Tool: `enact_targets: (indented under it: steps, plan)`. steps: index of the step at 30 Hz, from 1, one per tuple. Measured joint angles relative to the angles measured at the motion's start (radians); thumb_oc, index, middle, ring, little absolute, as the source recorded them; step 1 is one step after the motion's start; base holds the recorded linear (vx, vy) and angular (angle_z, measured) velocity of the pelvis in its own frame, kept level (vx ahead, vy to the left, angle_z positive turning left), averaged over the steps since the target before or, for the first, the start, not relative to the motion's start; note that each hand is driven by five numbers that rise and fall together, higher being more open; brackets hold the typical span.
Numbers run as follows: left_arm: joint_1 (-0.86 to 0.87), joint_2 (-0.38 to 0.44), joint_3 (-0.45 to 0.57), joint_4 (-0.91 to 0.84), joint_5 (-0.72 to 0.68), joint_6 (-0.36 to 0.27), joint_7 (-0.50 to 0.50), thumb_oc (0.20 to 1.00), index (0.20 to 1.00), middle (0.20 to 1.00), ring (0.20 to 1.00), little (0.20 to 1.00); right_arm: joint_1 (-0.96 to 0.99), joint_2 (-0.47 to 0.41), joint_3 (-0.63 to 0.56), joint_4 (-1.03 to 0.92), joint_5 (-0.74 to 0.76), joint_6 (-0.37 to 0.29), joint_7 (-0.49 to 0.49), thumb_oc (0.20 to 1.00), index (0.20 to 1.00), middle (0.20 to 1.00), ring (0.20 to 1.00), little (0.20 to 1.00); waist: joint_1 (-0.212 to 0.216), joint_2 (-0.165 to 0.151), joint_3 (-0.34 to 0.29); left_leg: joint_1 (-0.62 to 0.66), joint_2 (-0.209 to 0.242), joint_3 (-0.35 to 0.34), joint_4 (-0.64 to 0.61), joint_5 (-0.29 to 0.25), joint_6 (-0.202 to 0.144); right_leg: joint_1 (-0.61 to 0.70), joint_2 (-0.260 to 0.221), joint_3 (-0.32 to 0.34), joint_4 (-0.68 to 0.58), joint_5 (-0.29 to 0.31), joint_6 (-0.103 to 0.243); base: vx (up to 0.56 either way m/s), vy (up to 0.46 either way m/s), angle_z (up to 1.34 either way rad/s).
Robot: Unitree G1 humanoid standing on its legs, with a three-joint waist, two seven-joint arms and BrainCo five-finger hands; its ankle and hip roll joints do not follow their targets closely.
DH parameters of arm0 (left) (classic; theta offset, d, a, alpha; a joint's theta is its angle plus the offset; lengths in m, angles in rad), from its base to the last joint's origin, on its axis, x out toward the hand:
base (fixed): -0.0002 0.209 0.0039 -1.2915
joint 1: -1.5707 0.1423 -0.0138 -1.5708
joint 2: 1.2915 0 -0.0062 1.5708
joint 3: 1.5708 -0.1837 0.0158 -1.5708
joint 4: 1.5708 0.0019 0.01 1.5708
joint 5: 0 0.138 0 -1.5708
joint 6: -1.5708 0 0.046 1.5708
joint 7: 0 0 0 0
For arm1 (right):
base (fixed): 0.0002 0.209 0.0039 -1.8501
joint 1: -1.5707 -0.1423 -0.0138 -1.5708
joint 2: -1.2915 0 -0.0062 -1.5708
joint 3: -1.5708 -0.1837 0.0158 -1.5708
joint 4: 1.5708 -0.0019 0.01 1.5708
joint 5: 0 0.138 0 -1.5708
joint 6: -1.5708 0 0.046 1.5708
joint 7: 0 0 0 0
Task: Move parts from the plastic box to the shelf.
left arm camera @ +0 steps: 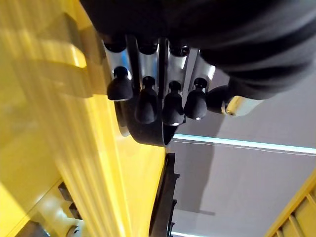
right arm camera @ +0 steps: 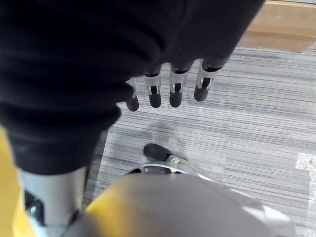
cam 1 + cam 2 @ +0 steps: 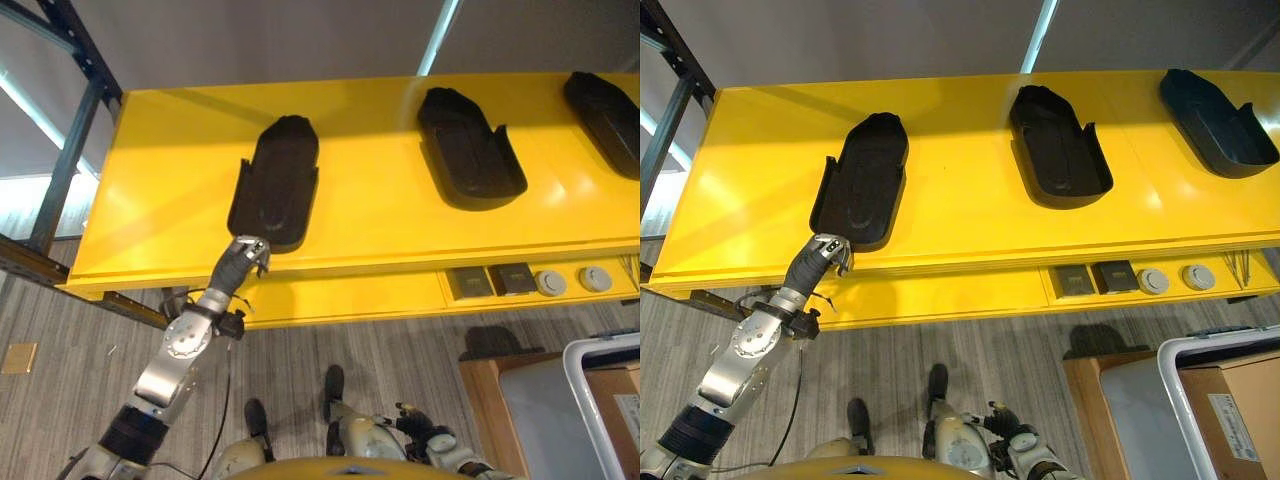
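Three black moulded parts lie on the yellow shelf [image 3: 380,225]: one at the left [image 3: 278,180], one in the middle [image 3: 468,150] and one at the far right [image 3: 610,120]. My left hand [image 3: 243,258] is raised to the shelf's front edge, right at the near end of the left part. In the left wrist view its fingers [image 1: 148,101] are curled closed, their dark tips against the curved end of that part [image 1: 148,136], the thumb set apart. My right hand [image 2: 175,91] hangs low over the floor with relaxed fingers and nothing in it.
A grey plastic box with a white rim [image 3: 585,365] stands at the lower right beside a wooden stand [image 3: 480,385], with a cardboard carton [image 3: 1230,410] by it. A lower yellow ledge holds small square and round pieces [image 3: 520,280]. A dark steel rack frame [image 3: 70,170] rises at the left.
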Motion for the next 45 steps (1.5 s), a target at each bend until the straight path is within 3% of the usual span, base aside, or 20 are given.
enact_targets:
  steps: [21,29,35,40,41,42,43,45]
  plan:
    - [-0.194,-0.035,-0.003,0.12,0.0,-0.025,0.089,0.2,0.2,0.2,0.2,0.2,-0.017,0.002,-0.003,0.0,0.039,0.002,-0.005,1.0,1.0,1.0,1.0,1.0,-0.027,0.0,0.0,-0.055,0.006,0.021,0.0,-0.008,0.001,-0.065,0.012,0.023,0.0,-0.003,-0.002,0.01,-0.004,-0.02]
    - [-0.195,-0.035,0.002,0.126,0.0,-0.025,0.106,0.2,0.2,0.2,0.2,0.2,-0.018,0.002,-0.005,0.007,0.039,0.002,-0.006,1.0,1.0,1.0,1.0,1.0,-0.033,-0.001,0.0,-0.041,0.006,0.029,0.0,-0.01,0.002,-0.055,0.014,0.031,0.0,-0.002,-0.003,0.01,-0.004,-0.03]
    - [-0.129,-0.035,0.003,0.086,-0.004,-0.031,0.096,0.2,0.2,0.2,0.2,0.2,-0.021,0.002,-0.01,0.036,0.039,0.006,-0.006,1.0,1.0,1.0,1.0,1.0,-0.022,0.001,0.0,0.02,0.007,0.03,0.0,-0.017,0.003,0.005,0.013,0.03,0.0,-0.009,-0.003,0.0,0.005,0.0]
    - [0.072,-0.018,0.033,-0.004,-0.046,-0.034,0.034,0.2,0.2,0.2,0.2,0.2,-0.01,-0.004,-0.02,0.046,0.039,0.01,-0.004,1.0,1.0,1.0,1.0,1.0,0.012,0.02,-0.003,0.097,0.007,0.023,-0.001,-0.028,0.006,0.087,0.01,0.022,0.0,-0.021,-0.008,0.0,0.029,0.06]
    - [0.105,-0.013,0.042,-0.003,-0.073,-0.034,0.016,0.319,0.319,0.319,0.319,0.319,-0.005,-0.009,-0.023,0.051,0.039,0.012,-0.003,1.0,1.0,1.0,1.0,1.0,0.025,0.029,-0.005,0.124,0.007,0.017,0.0,-0.035,0.006,0.115,0.009,0.02,0.0,-0.024,-0.007,-0.01,0.043,0.18]
    - [0.116,-0.013,0.043,-0.003,-0.084,-0.034,0.012,0.595,0.595,0.595,0.595,0.595,0.004,-0.011,-0.027,0.051,0.039,0.011,-0.003,1.0,1.0,1.0,1.0,1.0,0.028,0.037,-0.013,0.128,0.006,0.006,0.0,-0.04,0.006,0.123,0.006,0.012,0.0,-0.028,-0.004,0.0,0.043,0.26]
    - [0.118,-0.01,0.043,-0.003,-0.098,-0.036,-0.001,1.0,1.0,1.0,1.0,1.0,-0.008,-0.013,-0.028,0.051,0.039,0.011,-0.001,1.0,1.0,1.0,1.0,1.0,0.034,0.046,-0.023,0.129,0.004,-0.004,-0.001,-0.039,0.007,0.134,0.001,-0.001,0.0,-0.029,-0.003,0.05,0.041,0.27]
    - [0.136,-0.009,0.048,-0.001,-0.186,-0.041,-0.059,1.0,1.0,1.0,1.0,1.0,-0.019,-0.015,-0.027,0.071,0.036,0.016,0.004,1.0,1.0,1.0,1.0,1.0,0.05,0.057,-0.03,0.162,0.001,-0.01,-0.004,-0.042,0.01,0.168,-0.002,-0.004,0.0,-0.032,0.0,0.05,0.041,0.14]
